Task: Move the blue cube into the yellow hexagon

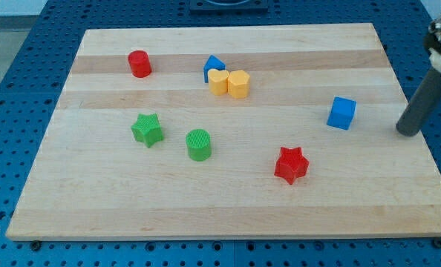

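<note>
Camera view: my tip (408, 132) rests near the board's (228, 215) right edge, with no jaws to open or close, a bare rod only. It stands apart from the blue cube (341, 113), which lies to its left, clear of contact. The yellow hexagon (239, 84) sits well apart, toward the view's upper left of the cube, touching a second yellow block (218, 82). Judgement: the cube looks small, rigid and light, likely to slide freely and turn if struck off-centre; push squarely on its right face, slightly low.
</note>
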You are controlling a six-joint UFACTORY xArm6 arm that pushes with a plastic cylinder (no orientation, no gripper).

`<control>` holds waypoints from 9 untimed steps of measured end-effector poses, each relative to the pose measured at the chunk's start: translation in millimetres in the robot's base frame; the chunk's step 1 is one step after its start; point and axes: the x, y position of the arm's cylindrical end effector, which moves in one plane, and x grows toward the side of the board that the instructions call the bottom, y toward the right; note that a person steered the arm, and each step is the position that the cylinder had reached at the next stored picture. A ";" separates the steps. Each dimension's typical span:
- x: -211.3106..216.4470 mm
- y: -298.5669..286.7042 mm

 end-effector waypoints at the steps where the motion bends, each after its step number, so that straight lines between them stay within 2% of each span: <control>1: -21.9 -40.3; 3: -27.1 -196.9; 4: -27.1 -212.7; 5: -25.7 -174.3; 6: -8.5 -167.6; 7: 31.3 -196.4; 8: 32.9 -235.0; 9: -15.7 -251.9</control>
